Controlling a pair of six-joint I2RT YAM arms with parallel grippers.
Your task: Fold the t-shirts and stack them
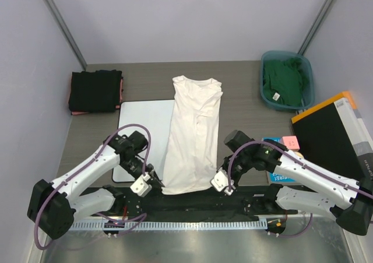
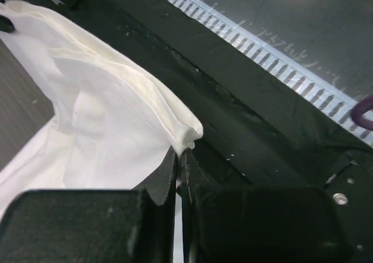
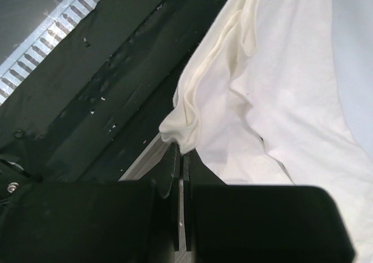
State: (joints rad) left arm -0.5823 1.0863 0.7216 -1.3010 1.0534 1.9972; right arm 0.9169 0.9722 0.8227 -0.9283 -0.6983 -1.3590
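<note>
A white t-shirt [image 1: 193, 134] lies folded lengthwise into a long strip in the middle of the table, collar end far. My left gripper [image 1: 155, 182] is shut on its near left corner [image 2: 187, 136]. My right gripper [image 1: 219, 180] is shut on its near right corner [image 3: 182, 136]. Both corners are pinched between the fingertips near the table's front edge. A folded black t-shirt [image 1: 95, 90] lies on a pinkish-red one at the back left. A green t-shirt [image 1: 284, 81] sits in a bin.
A white board with a black rim [image 1: 140, 129] lies partly under the shirt's left side. A teal bin [image 1: 308, 79] stands at the back right. A black and orange box [image 1: 332, 132] and a small blue box with a pink note [image 1: 282, 143] stand at the right.
</note>
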